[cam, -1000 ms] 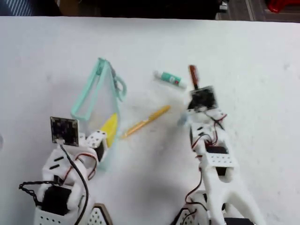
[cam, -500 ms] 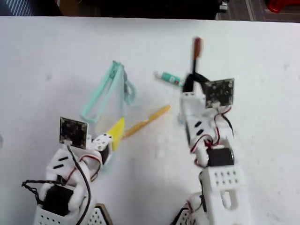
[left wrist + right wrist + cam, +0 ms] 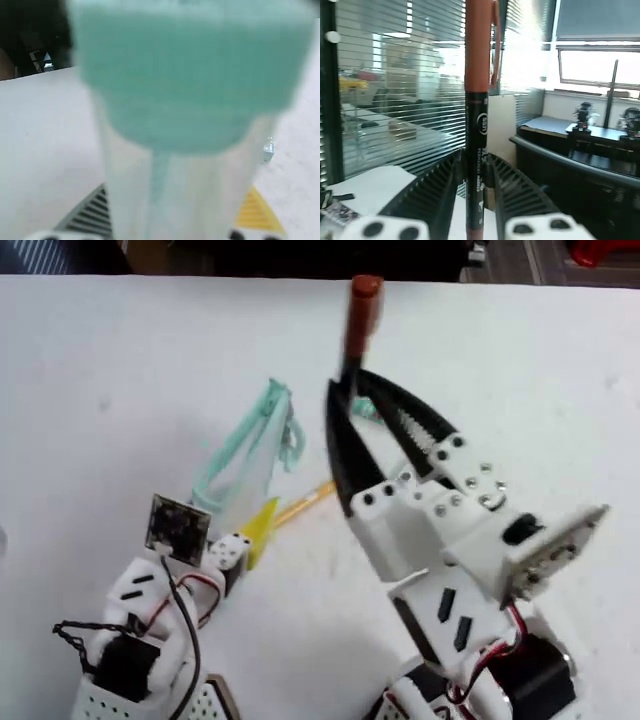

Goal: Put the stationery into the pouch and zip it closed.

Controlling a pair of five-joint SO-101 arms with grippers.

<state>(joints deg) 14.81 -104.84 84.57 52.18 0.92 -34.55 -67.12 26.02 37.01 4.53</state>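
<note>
The clear pouch (image 3: 243,452) with mint-green trim stands tilted on edge, left of centre. My left gripper (image 3: 252,530) is shut on its near end; the mint trim (image 3: 190,75) and my yellow finger (image 3: 257,217) are close up in the left wrist view. Raised high above the table, my right gripper (image 3: 345,390) is shut on a red-brown pen (image 3: 360,310). That pen (image 3: 477,100) stands upright between the black jaws of the right gripper (image 3: 475,165). An orange pencil (image 3: 312,498) lies on the table between the arms.
A green-and-white glue stick (image 3: 366,409) lies behind the raised right gripper, mostly hidden by its fingers. The white table (image 3: 120,360) ends at a dark far edge, with open room at left and right.
My right arm has lifted the red-brown pen off the table, rising and swinging left. My left gripper has drawn the pouch to the right and stood it more upright.
</note>
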